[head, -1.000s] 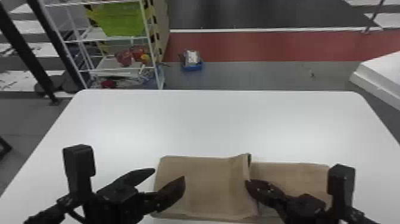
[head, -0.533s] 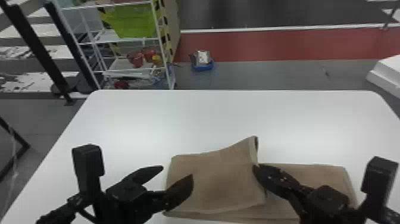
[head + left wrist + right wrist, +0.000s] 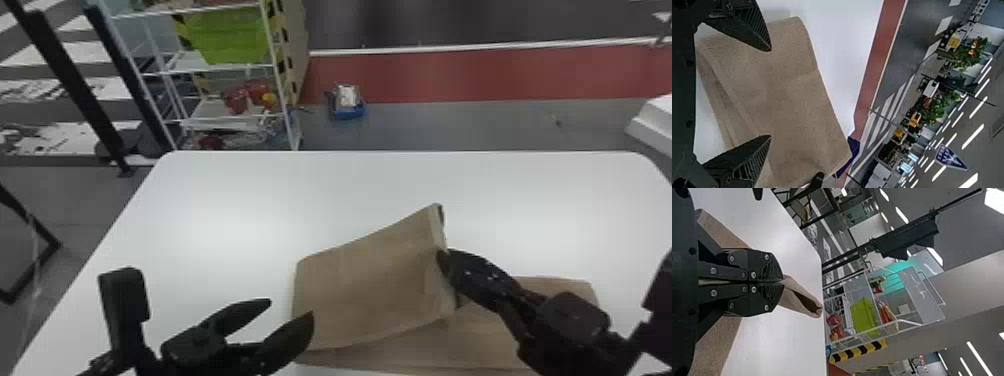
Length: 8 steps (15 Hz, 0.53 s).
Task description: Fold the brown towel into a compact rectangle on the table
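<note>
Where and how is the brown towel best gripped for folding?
Probably by its raised edge, from the robot's right: that edge stands clear of the lower layer and looks thin enough to pinch. The right gripper is shut on it.

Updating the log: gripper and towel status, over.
Right gripper shut on towel, top layer raised. Left gripper open, empty. Towel partly folded on table.

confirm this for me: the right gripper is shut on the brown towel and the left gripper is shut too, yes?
Not quite: the left gripper is open, its fingers well apart, as the left wrist view shows. The right gripper is indeed shut on the brown towel.
</note>
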Tool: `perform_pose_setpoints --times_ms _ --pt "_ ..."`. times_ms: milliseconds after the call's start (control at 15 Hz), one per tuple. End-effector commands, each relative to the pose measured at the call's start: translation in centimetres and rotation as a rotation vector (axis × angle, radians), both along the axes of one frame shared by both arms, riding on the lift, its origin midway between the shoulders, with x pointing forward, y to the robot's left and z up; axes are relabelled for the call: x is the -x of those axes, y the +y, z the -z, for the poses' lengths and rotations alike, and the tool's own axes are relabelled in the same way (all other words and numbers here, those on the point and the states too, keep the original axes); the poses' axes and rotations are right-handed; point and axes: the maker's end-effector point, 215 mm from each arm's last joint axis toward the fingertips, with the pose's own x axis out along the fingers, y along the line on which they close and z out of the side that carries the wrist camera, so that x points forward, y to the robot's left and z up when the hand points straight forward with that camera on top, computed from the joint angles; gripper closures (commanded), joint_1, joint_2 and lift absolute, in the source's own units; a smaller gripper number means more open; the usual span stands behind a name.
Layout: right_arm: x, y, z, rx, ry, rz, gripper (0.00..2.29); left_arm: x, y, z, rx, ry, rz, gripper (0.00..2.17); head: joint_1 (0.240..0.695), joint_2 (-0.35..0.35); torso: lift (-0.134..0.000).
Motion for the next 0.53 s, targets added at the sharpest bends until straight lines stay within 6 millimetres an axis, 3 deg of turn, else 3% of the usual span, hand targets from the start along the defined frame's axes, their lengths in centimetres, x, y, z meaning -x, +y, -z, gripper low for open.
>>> perform_pose_setpoints --times_ms 0,200,467 --pt "0.1 0.1 -0.4 -0.019 -0.003 -0.002 1.12 1.4 1.3 1.7 0.024 0.049 -0.015 0.19 0.695 0.147 -0.123" --pt "1.1 0.2 -1.2 -0.038 -0.018 -0.001 1.12 0.9 2.5 2.3 0.005 0.037 -0.043 0.21 0.695 0.176 -0.123" --pt "2.8 -0.5 -4.5 -0.080 -0.067 0.006 1.17 -0.8 4.2 2.4 -0.075 -0.003 -0.092 0.20 0.695 0.214 -0.123"
